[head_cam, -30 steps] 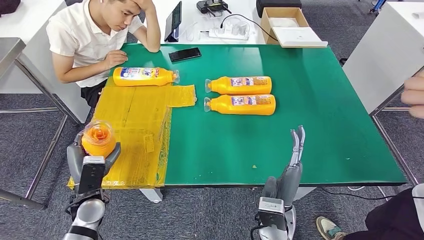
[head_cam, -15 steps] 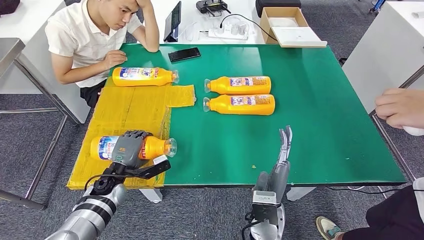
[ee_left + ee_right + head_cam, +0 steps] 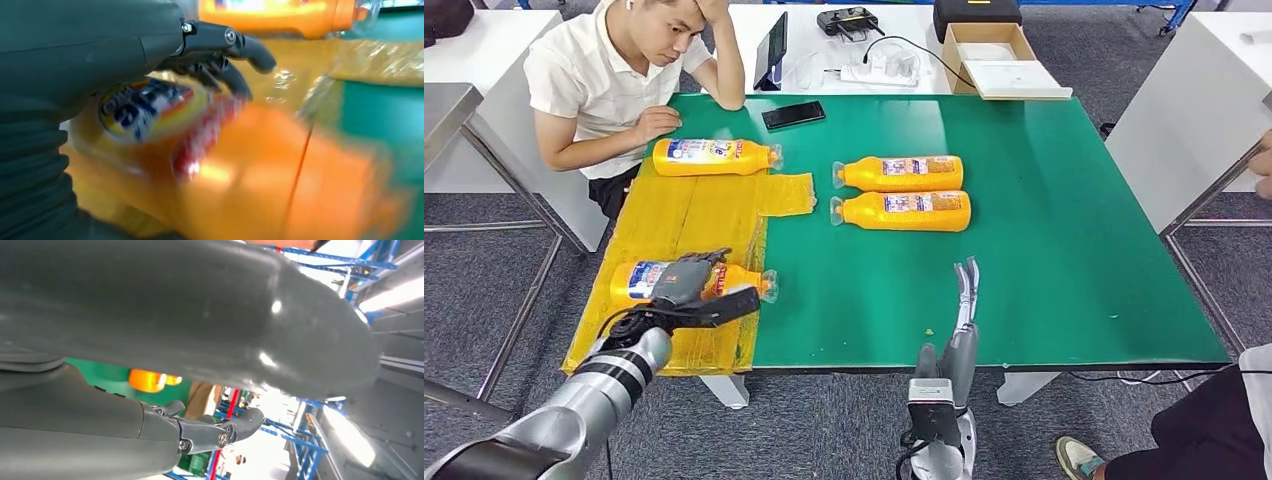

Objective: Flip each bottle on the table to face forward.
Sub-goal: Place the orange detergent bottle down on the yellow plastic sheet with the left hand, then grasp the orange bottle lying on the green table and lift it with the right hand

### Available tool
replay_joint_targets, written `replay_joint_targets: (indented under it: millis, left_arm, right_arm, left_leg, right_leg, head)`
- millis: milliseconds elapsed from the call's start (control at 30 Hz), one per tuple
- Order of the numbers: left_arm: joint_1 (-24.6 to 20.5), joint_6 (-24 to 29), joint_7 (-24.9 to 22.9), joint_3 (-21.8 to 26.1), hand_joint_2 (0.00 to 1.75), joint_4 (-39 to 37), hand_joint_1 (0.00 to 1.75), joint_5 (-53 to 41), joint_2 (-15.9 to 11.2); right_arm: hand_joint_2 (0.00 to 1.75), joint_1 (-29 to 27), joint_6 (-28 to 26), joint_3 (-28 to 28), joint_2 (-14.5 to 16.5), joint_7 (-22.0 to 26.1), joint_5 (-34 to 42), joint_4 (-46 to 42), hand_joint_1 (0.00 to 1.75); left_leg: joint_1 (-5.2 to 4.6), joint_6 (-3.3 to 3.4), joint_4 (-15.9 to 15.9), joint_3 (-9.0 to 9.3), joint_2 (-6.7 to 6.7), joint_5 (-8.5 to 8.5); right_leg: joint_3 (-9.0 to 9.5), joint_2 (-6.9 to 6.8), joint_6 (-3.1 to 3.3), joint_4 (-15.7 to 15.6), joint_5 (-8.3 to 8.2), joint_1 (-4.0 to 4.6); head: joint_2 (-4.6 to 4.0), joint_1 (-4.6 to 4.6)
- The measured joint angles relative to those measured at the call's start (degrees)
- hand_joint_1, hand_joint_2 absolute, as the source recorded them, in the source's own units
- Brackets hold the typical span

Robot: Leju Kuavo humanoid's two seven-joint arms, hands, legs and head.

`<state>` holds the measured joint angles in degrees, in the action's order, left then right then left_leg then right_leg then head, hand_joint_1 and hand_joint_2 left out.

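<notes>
Several orange bottles lie on their sides. The nearest bottle (image 3: 646, 280) rests on the yellow mat (image 3: 684, 215), label up and cap to the right. My left hand (image 3: 686, 284) lies over its middle, fingers across the top, thumb along the near side. In the left wrist view the fingers (image 3: 227, 75) curl over the bottle's blurred label (image 3: 145, 107). A second bottle (image 3: 714, 157) lies at the mat's far end. Two more, one (image 3: 899, 173) just behind the other (image 3: 902, 210), lie on the green table (image 3: 1044, 250). My right hand (image 3: 964, 300) stands upright at the front edge, fingers straight, holding nothing.
A person in a white shirt (image 3: 604, 80) sits at the far left corner, one hand on the table. A black phone (image 3: 793, 113) lies at the far edge. Behind are a tablet (image 3: 771, 45) and a cardboard box (image 3: 989, 50). Another person's hand (image 3: 1262, 165) shows at the right edge.
One second ago my left hand held the bottle up on end at the mat's near corner; it now lies flat on the mat. My right hand drifted left. The person's hand at right withdrew.
</notes>
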<state>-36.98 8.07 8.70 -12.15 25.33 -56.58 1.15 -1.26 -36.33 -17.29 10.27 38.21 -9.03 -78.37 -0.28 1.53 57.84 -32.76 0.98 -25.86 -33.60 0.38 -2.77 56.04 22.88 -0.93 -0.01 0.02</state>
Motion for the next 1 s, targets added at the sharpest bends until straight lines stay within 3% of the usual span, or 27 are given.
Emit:
replay_joint_targets:
  millis: [133, 267, 333, 467, 600, 833, 900, 967, 1000]
  left_arm:
    - [-0.3, -11.9, 9.0, 6.4, 1.75, 0.5, 0.00, 11.5, 0.4]
    - [0.5, -16.2, 12.6, 8.9, 0.00, 1.9, 0.00, 14.2, 0.7]
    - [1.4, -17.3, 14.6, 9.1, 0.00, 3.5, 0.00, 14.9, 0.8]
    - [4.3, -16.5, 18.3, 8.8, 1.75, 8.0, 0.00, 17.7, 1.1]
    - [11.2, -13.2, 22.8, 8.6, 1.75, 17.7, 0.00, 27.3, 2.8]
    - [17.6, -11.4, 23.4, 8.5, 1.75, 28.4, 0.00, 33.4, 5.1]
    - [19.6, -8.6, 23.9, 8.5, 1.75, 32.2, 0.00, 38.6, 6.0]
    - [22.5, -2.2, 25.2, 8.0, 1.75, 37.9, 0.00, 44.4, 7.4]
    - [24.2, 2.4, 26.1, 7.4, 1.75, 41.4, 0.00, 47.2, 8.1]
  right_arm:
    - [0.00, 0.3, 0.0, -0.3, -0.3, 0.0, 0.9, 1.5, 0.00]
    - [0.00, 0.6, 0.0, -0.4, -0.4, 0.0, 1.0, 2.4, 0.00]
    - [0.00, 0.6, 0.0, -0.4, -0.4, 0.0, 0.9, 2.8, 0.00]
    - [0.00, 0.7, 0.0, -0.4, -0.4, 0.0, 0.6, 3.4, 0.00]
    - [0.00, 0.5, 0.0, -0.2, -0.4, 0.0, -0.5, 3.9, 0.00]
    - [0.00, 0.3, 0.0, 0.1, -0.4, 0.0, -1.7, 4.3, 0.00]
    - [0.87, 0.0, 0.0, 0.6, -0.2, 0.0, -3.5, 4.3, 0.00]
    - [1.75, -0.4, 0.0, 1.6, 0.1, 0.0, -6.9, 4.3, 0.00]
    - [1.75, -0.6, 0.0, 2.4, 0.3, 0.0, -9.2, 4.3, 0.00]
  left_leg:
    - [0.01, 0.00, 0.0, 0.32, 0.27, 0.03]
    - [-0.01, 0.01, 0.0, 0.33, 0.25, 0.05]
    - [-0.02, 0.02, 0.0, 0.32, 0.25, 0.06]
    - [-0.03, 0.03, 0.0, 0.25, 0.22, 0.06]
    - [-0.03, 0.04, 0.0, -0.16, 0.15, 0.07]
    - [-0.03, 0.04, 0.0, -0.61, 0.15, 0.06]
    - [-0.03, 0.04, 0.0, -0.69, 0.16, 0.05]
    - [-0.02, 0.03, 0.0, -0.74, 0.15, 0.00]
    - [-0.03, 0.03, 0.0, -0.76, 0.13, -0.03]
  right_leg:
    - [0.36, -0.22, -0.09, 0.0, 0.13, 0.00]
    - [0.37, -0.25, -0.11, 0.0, 0.12, -0.02]
    - [0.36, -0.26, -0.12, 0.0, 0.11, -0.03]
    - [0.26, -0.25, -0.14, 0.0, 0.11, -0.03]
    - [-0.23, -0.19, -0.16, 0.0, 0.08, -0.03]
    - [-0.66, -0.18, -0.17, 0.1, 0.08, -0.03]
    - [-0.74, -0.19, -0.17, 0.1, 0.09, -0.03]
    - [-0.80, -0.17, -0.17, 0.1, 0.10, -0.03]
    - [-0.82, -0.16, -0.17, 0.1, 0.10, -0.03]
  head:
    - [-0.01, 0.00]
    - [0.00, 0.02]
    - [0.00, 0.02]
    - [0.00, 0.02]
    - [0.00, 0.02]
    - [0.00, 0.01]
    - [0.00, 0.01]
    - [0.00, 0.02]
    - [0.00, 0.02]
